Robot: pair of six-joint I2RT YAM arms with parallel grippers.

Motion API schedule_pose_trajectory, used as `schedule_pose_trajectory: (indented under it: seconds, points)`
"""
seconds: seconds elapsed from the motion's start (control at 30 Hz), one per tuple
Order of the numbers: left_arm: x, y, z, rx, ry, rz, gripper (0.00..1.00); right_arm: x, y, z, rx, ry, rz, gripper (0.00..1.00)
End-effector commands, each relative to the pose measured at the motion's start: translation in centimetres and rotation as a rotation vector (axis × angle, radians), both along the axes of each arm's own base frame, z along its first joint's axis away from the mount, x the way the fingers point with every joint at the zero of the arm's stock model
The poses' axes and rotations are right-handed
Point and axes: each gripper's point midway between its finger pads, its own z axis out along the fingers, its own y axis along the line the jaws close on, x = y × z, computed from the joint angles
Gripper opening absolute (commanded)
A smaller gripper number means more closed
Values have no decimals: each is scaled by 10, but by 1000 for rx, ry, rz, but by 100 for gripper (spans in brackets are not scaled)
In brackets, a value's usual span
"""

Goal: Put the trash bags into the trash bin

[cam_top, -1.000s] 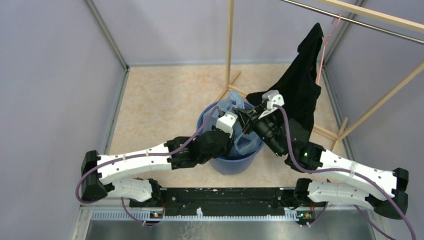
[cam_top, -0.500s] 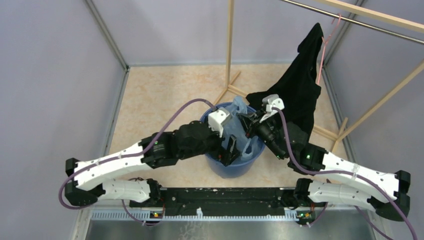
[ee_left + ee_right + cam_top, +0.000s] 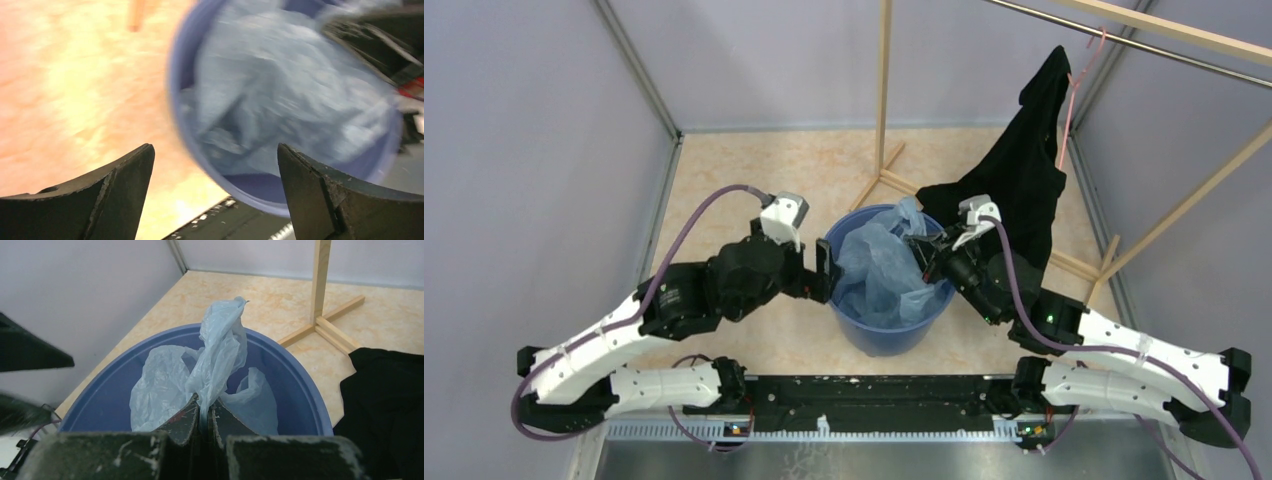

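Note:
The light-blue trash bag point(image 3: 879, 265) lies crumpled inside the round blue trash bin point(image 3: 894, 335), with one end sticking up above the rim. My right gripper point(image 3: 921, 250) hangs over the bin's right rim, shut on a bunched fold of the trash bag point(image 3: 220, 350); its fingertips point(image 3: 204, 402) pinch the plastic above the bin point(image 3: 280, 365). Just outside the bin's left rim my left gripper point(image 3: 826, 272) stands wide open and empty. In the blurred left wrist view that gripper point(image 3: 215, 150) faces the bin point(image 3: 260, 185) and the bag point(image 3: 290, 90).
A black garment point(image 3: 1024, 180) on a pink hanger drapes from a rail at the right and reaches the floor next to the bin point(image 3: 385, 400). A wooden post point(image 3: 884, 90) with a cross foot stands right behind the bin. Grey walls enclose the beige floor.
My left gripper opened, let go of the bag and drew back out of the bin to the left. The right gripper stayed shut on the bag at the right rim.

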Motion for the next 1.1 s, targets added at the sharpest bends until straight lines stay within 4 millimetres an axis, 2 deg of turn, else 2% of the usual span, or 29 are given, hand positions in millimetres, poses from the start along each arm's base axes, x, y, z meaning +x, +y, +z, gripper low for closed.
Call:
schedule_pose_trajectory:
  seconds: [0.0, 0.07, 0.13, 0.27, 0.33, 0.47, 0.57, 0.63, 0.73, 0.93, 1.07]
  points:
    - [54, 47, -20, 178, 23, 257, 99, 0, -8, 9, 77, 45, -28, 0]
    - [74, 50, -29, 155, 59, 223, 99, -1, -8, 12, 94, 55, -31, 0]
    - [83, 44, -37, 124, 85, 168, 97, -1, -9, 16, 113, 65, -33, 0]
    - [94, 34, -48, 134, 102, 134, 75, 0, -7, 18, 136, 89, -45, 0]
    - [101, 30, -50, 146, 94, 132, 62, 0, 2, 19, 116, 81, -19, 0]
    - [123, 32, -44, 206, 23, 168, 47, 7, 27, 22, 0, 60, 30, 0]
    - [140, 24, -35, 237, -29, 154, 34, 17, 41, 23, -79, 35, 24, 0]
    - [149, 16, -27, 229, -51, 141, 23, 22, 47, 26, -106, 17, 21, 0]
    - [165, 16, -15, 231, -84, 194, 6, 26, 57, 33, -106, -29, 33, 0]
    - [190, 8, 4, 179, -147, 251, 0, 27, 75, 40, -146, -81, 94, 0]
    - [193, -7, -5, 170, -126, 191, 0, 33, 67, 41, -139, -94, 39, 0]
